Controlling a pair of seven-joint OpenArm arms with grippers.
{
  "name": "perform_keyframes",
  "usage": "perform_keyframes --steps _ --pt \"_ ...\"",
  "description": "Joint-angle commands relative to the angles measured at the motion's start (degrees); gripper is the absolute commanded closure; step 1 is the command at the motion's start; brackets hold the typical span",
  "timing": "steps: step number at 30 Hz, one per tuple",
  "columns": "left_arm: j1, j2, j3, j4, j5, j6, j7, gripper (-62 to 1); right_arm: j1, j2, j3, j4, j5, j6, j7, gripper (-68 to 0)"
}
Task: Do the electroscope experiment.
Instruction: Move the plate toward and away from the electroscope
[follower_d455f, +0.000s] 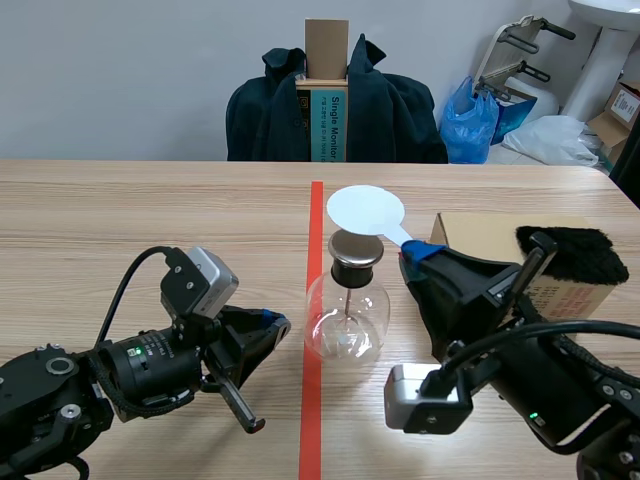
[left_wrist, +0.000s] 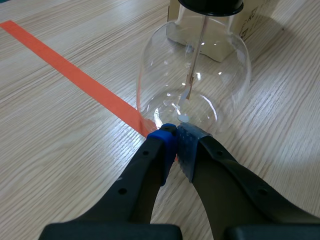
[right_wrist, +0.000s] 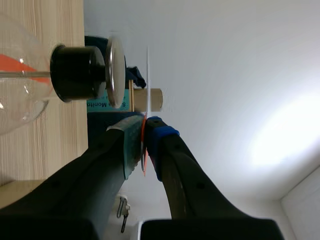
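The scene view looks from the robot's side of the desk (follower_d455f: 150, 210) across to its far edge. The left wrist view looks down past the left gripper (left_wrist: 176, 134), very near the glass flask (left_wrist: 195, 75). The right wrist view is tipped sideways. It looks past the right gripper (right_wrist: 145, 131), near the flask's top and the white paddle (right_wrist: 148, 75). All three views show the flask.

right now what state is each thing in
electroscope flask: upright, stopper in
white paddle: held over the flask's metal disc, not touching
left gripper: fingers shut on nothing, by the flask's base
right gripper: fingers shut on the paddle's handle
black fur: lying on the cardboard box
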Motion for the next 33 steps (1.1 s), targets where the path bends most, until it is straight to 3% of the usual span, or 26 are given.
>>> perform_keyframes --steps 1,20,27,33 --pt "-0.2 0.2 -0.4 1.6 -0.4 -0.2 -0.9 -2.6 -0.1 0.6 0.5 1.0 0.4 -0.8 0.5 -0.7" --pt "-0.2 0.2 -0.4 1.6 -0.4 -0.2 -0.9 -2.6 -0.3 0.6 0.5 1.0 0.4 -0.8 4.6 -0.7" --pt "-0.2 0.2 -0.4 1.6 -0.4 -0.2 -0.9 -2.6 -0.3 0.6 0.5 1.0 0.4 -0.8 4.5 -0.7" --pt "-0.2 0.2 -0.4 1.6 -0.4 -0.2 -0.9 -2.6 -0.3 0.6 0.5 1.0 0.4 -0.8 0.8 -0.7"
